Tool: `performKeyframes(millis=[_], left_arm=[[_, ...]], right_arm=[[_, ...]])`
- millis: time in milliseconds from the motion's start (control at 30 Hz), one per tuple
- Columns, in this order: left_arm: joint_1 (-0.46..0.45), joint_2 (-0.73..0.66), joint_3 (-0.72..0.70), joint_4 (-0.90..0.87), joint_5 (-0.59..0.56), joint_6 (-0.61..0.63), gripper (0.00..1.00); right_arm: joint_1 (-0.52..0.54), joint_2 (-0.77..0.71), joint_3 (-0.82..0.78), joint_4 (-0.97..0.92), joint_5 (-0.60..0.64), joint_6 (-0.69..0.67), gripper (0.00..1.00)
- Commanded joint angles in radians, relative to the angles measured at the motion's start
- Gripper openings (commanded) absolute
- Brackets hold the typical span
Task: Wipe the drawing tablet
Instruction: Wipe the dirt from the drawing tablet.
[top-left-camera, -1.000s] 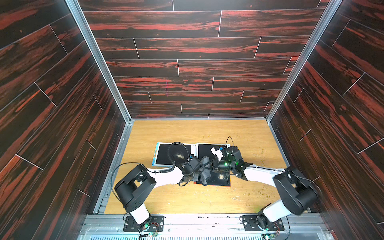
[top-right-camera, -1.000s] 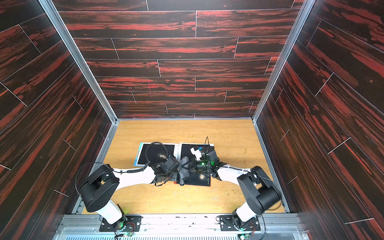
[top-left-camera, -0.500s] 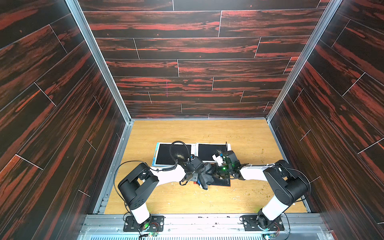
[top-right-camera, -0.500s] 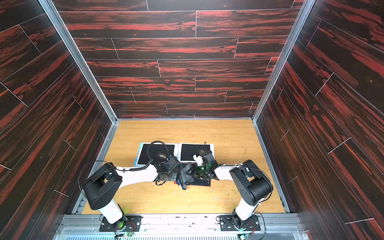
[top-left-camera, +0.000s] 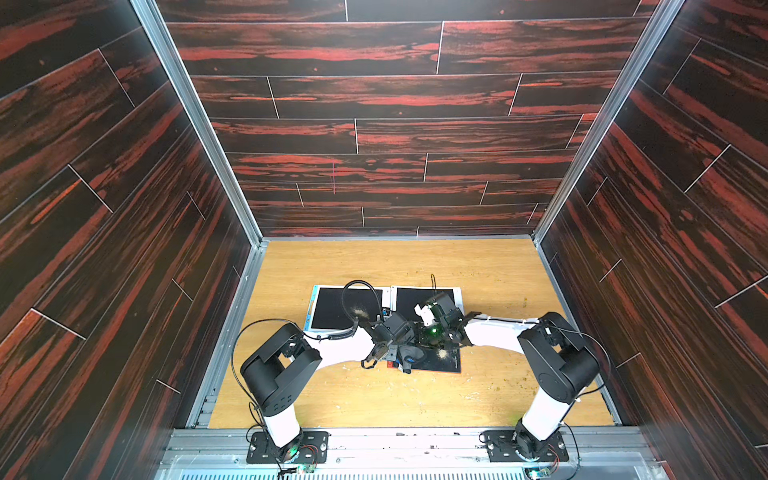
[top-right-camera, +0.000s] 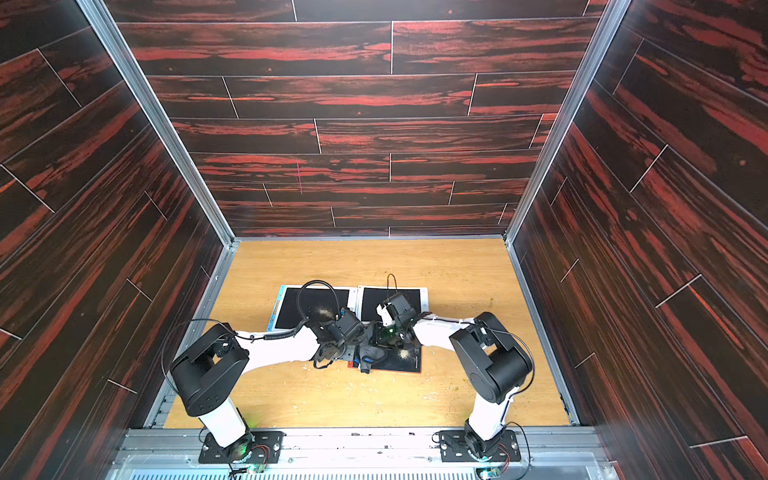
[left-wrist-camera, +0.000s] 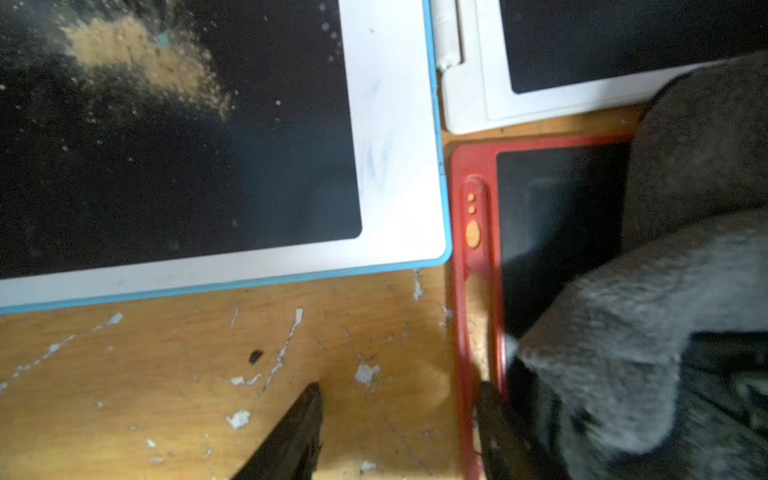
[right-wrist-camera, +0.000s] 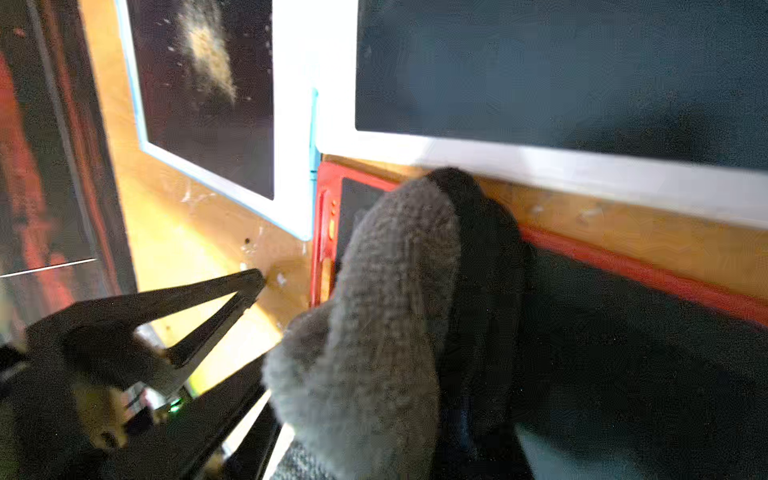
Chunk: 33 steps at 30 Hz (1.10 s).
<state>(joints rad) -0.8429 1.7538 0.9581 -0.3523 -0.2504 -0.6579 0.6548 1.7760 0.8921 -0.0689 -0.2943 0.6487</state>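
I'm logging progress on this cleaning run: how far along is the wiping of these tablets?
Done, seemingly: the white-framed tablet shows a dust-free dark screen. In hand: the grey fuzzy cloth lies on the red-framed tablet, where a tan powder patch sits. Left: the blue-edged tablet, carrying a tan powder heap.

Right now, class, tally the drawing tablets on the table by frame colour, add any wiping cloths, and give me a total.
blue-edged tablet: 1
white tablet: 1
red tablet: 1
grey cloth: 1
Total: 4
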Motion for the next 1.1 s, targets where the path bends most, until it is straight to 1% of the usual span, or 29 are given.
performKeyframes(millis=[0,100,267,433,533,700,1067], left_arm=[[-0.004,0.034,-0.002,-0.064,0.008,0.007,0.61],[-0.005,0.031,-0.002,-0.071,0.001,0.011,0.61],[-0.008,0.025,-0.002,-0.080,-0.004,0.013,0.61],[-0.008,0.023,0.002,-0.085,-0.009,0.013,0.61],[-0.010,0.017,-0.002,-0.086,-0.013,0.012,0.61],[-0.010,0.004,-0.011,-0.089,-0.017,0.009,0.61],[-0.010,0.004,-0.025,-0.084,-0.029,-0.001,0.61]], right_arm=[[0.000,0.071,-0.023,-0.181,0.206,-0.042,0.00],[-0.002,0.049,-0.052,-0.205,0.267,-0.048,0.00],[-0.001,-0.007,-0.117,-0.241,0.324,-0.046,0.00],[-0.001,-0.061,-0.161,-0.318,0.419,-0.039,0.00],[-0.002,-0.093,-0.172,-0.335,0.403,-0.037,0.00],[-0.002,-0.141,-0.196,-0.372,0.417,-0.024,0.00],[-0.002,-0.191,-0.179,-0.535,0.536,0.051,0.00]])
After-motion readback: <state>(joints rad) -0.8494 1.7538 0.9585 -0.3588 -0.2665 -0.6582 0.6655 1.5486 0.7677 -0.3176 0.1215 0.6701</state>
